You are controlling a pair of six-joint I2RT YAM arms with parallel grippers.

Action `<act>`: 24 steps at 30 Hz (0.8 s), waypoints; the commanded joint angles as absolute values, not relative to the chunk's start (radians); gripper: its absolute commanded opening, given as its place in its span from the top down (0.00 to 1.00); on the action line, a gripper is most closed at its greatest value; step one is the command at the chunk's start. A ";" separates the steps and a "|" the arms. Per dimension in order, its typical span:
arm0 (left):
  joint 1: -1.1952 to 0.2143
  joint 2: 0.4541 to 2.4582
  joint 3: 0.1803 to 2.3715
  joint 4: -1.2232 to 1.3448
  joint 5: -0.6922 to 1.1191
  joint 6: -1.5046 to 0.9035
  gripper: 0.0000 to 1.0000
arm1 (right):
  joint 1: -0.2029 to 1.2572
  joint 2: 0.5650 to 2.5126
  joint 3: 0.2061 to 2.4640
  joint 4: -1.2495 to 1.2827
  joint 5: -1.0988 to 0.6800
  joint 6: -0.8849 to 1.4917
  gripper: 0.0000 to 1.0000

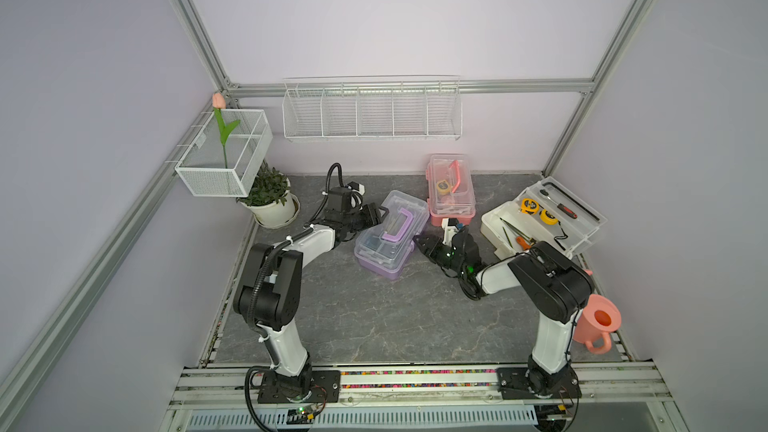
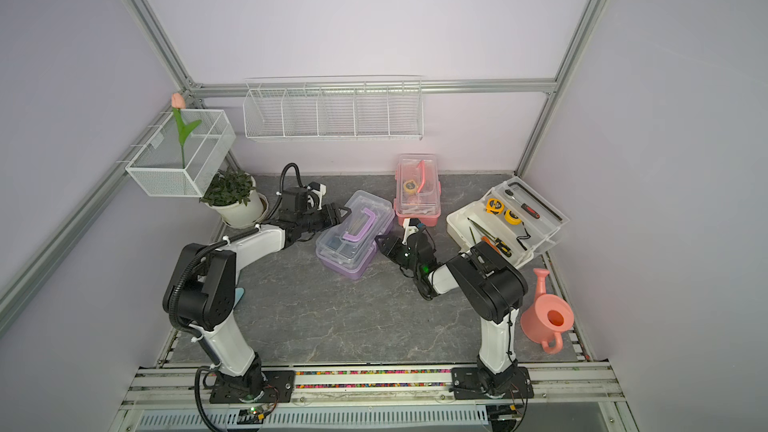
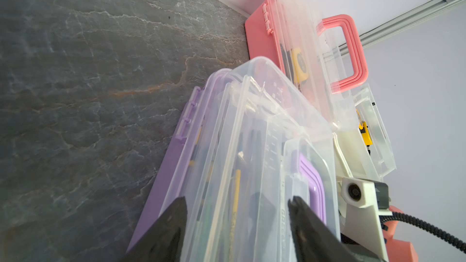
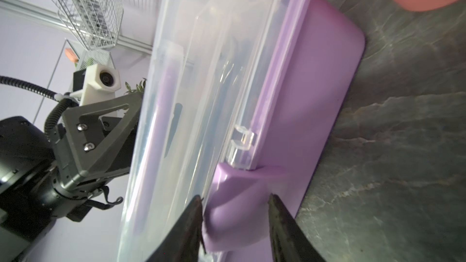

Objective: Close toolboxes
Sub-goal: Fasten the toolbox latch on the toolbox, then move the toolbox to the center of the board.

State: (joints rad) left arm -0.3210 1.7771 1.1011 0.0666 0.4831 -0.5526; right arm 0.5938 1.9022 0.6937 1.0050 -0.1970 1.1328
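Fingers of the left gripper stand apart and empty, set at the long hinged side of the purple toolbox straight ahead of them, probably to keep the box from sliding away from the other arm. The right gripper also has its fingers apart, 1 on each side of the purple latch on the long side facing it, clamped on nothing, which suits pressing that latch shut over the clear lid lying down on the base. Beyond both grippers the pink toolbox sits with its lid down, while the white toolbox, outward of the right gripper, gapes open, so at least 1 lid remains.
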 commanded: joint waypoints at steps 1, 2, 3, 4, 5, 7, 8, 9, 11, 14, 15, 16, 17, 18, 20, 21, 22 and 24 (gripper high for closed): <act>-0.309 1.708 1.068 -0.054 0.475 -0.575 0.31 | 0.597 1.875 0.695 0.994 -0.274 1.120 0.50; -0.300 1.681 1.069 -0.075 0.450 -0.567 0.30 | 0.599 1.875 0.697 0.997 -0.275 1.120 0.48; -0.295 1.652 1.072 -0.100 0.422 -0.557 0.28 | 0.600 1.877 0.700 0.997 -0.276 1.119 0.48; -0.292 1.626 1.073 -0.122 0.399 -0.546 0.27 | 0.602 1.881 0.706 0.996 -0.277 1.117 0.48; -0.291 1.593 1.075 -0.151 0.368 -0.532 0.26 | 0.604 1.887 0.715 0.992 -0.279 1.114 0.48; -0.291 1.532 1.073 -0.201 0.315 -0.513 0.23 | 0.615 1.910 0.738 0.997 -0.283 1.118 0.48; -0.291 1.496 1.067 -0.225 0.288 -0.507 0.21 | 0.623 1.925 0.755 1.007 -0.285 1.122 0.48; -0.291 1.464 1.057 -0.247 0.262 -0.503 0.21 | 0.630 1.942 0.775 1.016 -0.285 1.124 0.48; -0.291 1.403 1.031 -0.285 0.226 -0.503 0.19 | 0.639 1.968 0.814 1.015 -0.276 1.113 0.48; -0.291 1.330 0.991 -0.356 0.209 -0.506 0.19 | 0.644 2.005 0.871 0.992 -0.254 1.079 0.48; -0.291 1.312 0.974 -0.380 0.210 -0.512 0.19 | 0.643 2.022 0.917 0.980 -0.254 1.062 0.48; -0.290 1.296 0.958 -0.397 0.213 -0.517 0.19 | 0.643 2.036 0.946 0.967 -0.256 1.047 0.49; -0.291 1.276 0.933 -0.409 0.217 -0.524 0.19 | 0.643 2.055 0.976 0.954 -0.255 1.032 0.49; -0.291 1.259 0.910 -0.415 0.217 -0.537 0.19 | 0.643 2.072 1.011 0.941 -0.256 1.013 0.49; -0.291 1.228 0.865 -0.406 0.216 -0.554 0.18 | 0.644 2.107 1.080 0.906 -0.256 0.974 0.49; -0.291 1.219 0.846 -0.394 0.215 -0.564 0.17 | 0.643 2.124 1.119 0.880 -0.259 0.956 0.49; -0.291 1.216 0.830 -0.379 0.212 -0.574 0.17 | 0.642 2.141 1.154 0.865 -0.260 0.941 0.49; -0.291 1.221 0.813 -0.342 0.204 -0.597 0.16 | 0.643 2.169 1.216 0.841 -0.262 0.908 0.49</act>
